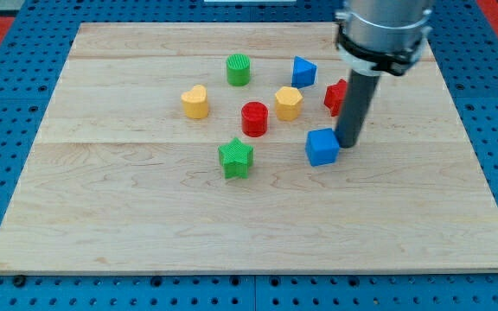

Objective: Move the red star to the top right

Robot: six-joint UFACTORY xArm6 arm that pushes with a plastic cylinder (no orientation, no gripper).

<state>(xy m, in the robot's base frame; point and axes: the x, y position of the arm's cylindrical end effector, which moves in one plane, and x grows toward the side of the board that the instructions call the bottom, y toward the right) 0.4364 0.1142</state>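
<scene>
Nearest the camera, green star (236, 158); my tip (347, 143) touches blue cube (322, 146), red star (335, 96) behind; no jaws, just rod.

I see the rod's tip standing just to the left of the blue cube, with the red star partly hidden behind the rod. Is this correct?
Not quite. In the camera view, my tip stands just to the right of the blue cube, not to its left. The rest holds: the red star is partly hidden behind the rod.
</scene>
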